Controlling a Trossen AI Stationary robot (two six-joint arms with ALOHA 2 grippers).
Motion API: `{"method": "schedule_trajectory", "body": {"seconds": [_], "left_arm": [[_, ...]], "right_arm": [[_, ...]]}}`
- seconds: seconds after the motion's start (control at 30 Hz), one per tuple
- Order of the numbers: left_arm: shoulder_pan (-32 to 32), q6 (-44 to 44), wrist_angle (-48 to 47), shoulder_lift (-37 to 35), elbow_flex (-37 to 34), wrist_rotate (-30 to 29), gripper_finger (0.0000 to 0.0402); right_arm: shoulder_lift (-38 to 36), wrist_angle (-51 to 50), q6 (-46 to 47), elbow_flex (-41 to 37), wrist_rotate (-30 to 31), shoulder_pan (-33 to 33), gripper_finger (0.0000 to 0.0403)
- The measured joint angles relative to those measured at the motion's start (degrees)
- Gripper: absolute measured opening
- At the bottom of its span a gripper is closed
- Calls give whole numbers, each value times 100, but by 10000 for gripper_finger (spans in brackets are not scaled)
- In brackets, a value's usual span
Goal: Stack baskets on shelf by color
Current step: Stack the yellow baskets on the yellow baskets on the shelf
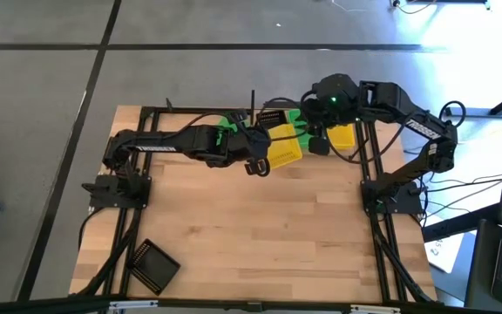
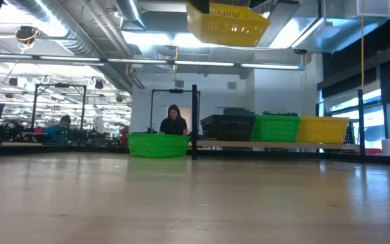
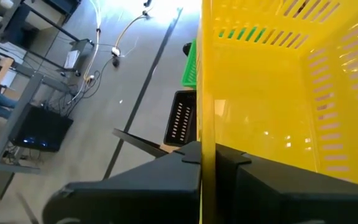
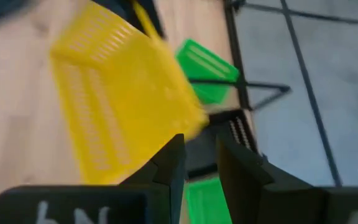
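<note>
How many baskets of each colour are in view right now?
Yellow: 2 (lifted yellow basket, shelf yellow basket)
Green: 2 (tabletop green basket, shelf green basket)
Black: 2 (shelf black basket, front-corner black basket)
Total: 6 that can be told apart; any nested inside others would not show.

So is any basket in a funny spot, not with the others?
Yes. One black basket lies alone at the table's near left corner, turned askew, far from the shelf where the others sit. Also a green basket stands on the table beside the shelf, and the left claw holds a yellow basket tilted in mid-air.
</note>
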Motion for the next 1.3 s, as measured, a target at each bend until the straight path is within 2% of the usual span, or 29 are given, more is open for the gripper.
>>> {"method": "schedule_trajectory", "body": {"seconds": [0.33,0.57,1.1,1.2,1.3], "left_arm": [[55,4,35,0,0,51,0],[55,9,22,2,-9,94,0],[-80,2,26,4,-9,96,0],[-85,1,26,4,-9,99,0],[-82,-9,40,4,-9,107,0]], "right_arm": [[132,386,55,2,-78,230,91],[463,406,-141,0,651,381,91],[1072,434,-246,4,695,431,90],[1075,455,-250,4,694,431,71],[1075,466,-257,4,704,431,32]]}}
